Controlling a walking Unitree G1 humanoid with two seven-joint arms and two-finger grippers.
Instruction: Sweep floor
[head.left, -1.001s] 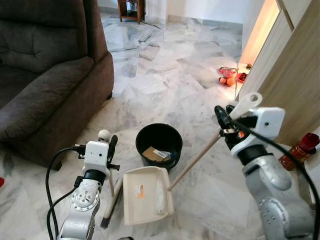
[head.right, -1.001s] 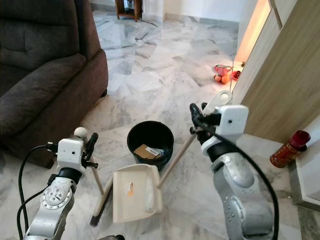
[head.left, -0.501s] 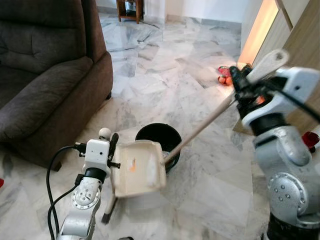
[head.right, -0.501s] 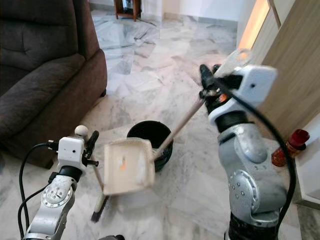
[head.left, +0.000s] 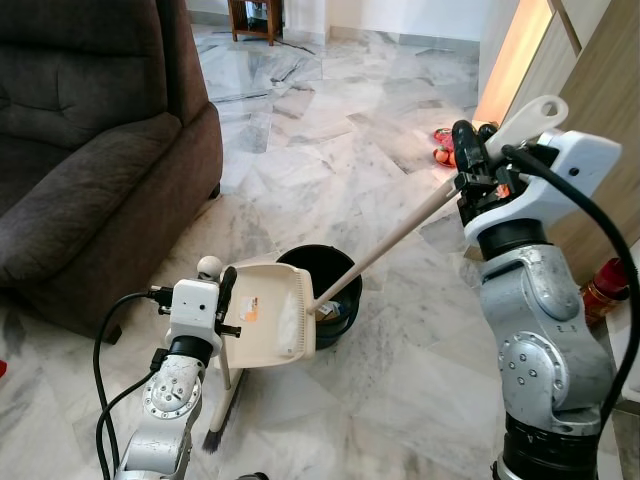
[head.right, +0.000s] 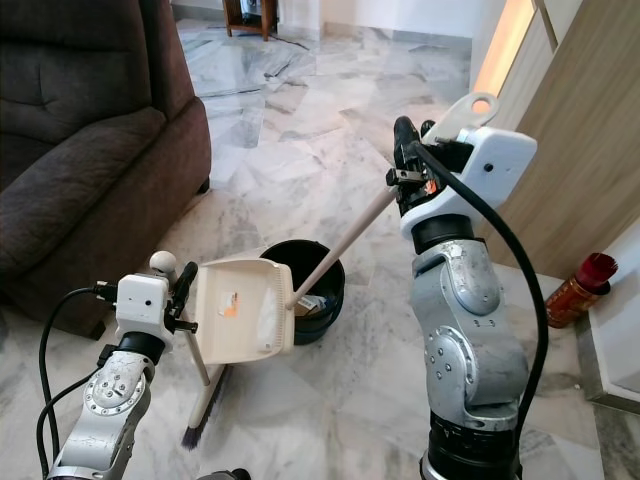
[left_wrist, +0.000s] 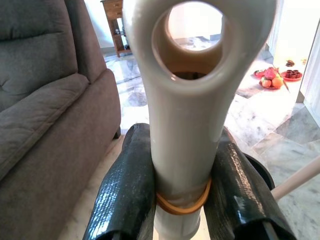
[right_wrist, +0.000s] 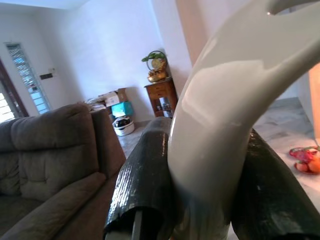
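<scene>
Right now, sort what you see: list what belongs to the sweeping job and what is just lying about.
For the job:
dustpan, held by the right gripper
broom, held by the left gripper
black bin

Lying about:
sofa
red bottle
plates of fruit

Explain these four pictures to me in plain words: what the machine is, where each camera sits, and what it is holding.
This is a walking humanoid robot with two silver arms. The two wide pictures come from cameras in its head, looking down; the two close ones from cameras on its wrists.

The right gripper is shut on the long handle of a cream dustpan, raised and tipped at the black bin. The left gripper is shut on a broom, its bristles on the marble floor. A dark sofa stands to the robot's left.
</scene>
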